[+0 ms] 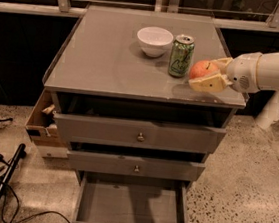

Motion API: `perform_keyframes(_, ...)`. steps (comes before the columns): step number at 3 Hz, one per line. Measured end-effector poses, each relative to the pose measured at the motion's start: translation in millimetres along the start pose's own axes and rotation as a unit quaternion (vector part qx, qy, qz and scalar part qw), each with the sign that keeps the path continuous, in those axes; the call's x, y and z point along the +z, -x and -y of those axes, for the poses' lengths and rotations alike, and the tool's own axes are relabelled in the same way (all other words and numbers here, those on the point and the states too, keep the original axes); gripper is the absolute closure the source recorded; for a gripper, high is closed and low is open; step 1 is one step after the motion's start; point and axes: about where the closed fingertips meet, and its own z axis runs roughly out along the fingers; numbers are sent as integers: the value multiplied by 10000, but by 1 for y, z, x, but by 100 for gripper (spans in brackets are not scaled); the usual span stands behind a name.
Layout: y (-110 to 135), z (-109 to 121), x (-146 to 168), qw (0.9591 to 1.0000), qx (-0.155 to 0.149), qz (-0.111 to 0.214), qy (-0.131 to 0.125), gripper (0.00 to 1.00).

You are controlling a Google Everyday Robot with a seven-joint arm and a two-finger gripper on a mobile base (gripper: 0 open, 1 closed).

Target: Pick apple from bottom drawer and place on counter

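My gripper [206,73] comes in from the right and is shut on the red-orange apple [203,69]. It holds the apple just over the right side of the grey counter [105,54], right of the green soda can [181,56]. One cream finger [208,84] lies in front of the apple, the other behind it. The bottom drawer [131,205] is pulled open below and its grey inside shows nothing in it.
A white bowl [154,41] stands at the back of the counter, left of the can. Two upper drawers with round knobs [140,137] are slightly open. A cardboard box [41,122] sits left of the cabinet. Cables and a black pole [0,183] lie on the floor.
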Motion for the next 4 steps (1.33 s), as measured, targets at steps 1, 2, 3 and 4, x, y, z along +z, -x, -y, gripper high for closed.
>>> perform_keyframes(1, 2, 18, 12, 9999, 7, -99, -54, 100)
perform_keyframes(2, -3, 32, 26, 9997, 95, -225, -48, 100)
perform_keyframes(3, -11, 42, 36, 9992, 212, -346, -48, 100)
perform_keyframes(4, -18, 48, 42, 9986, 316, -425, -51, 100)
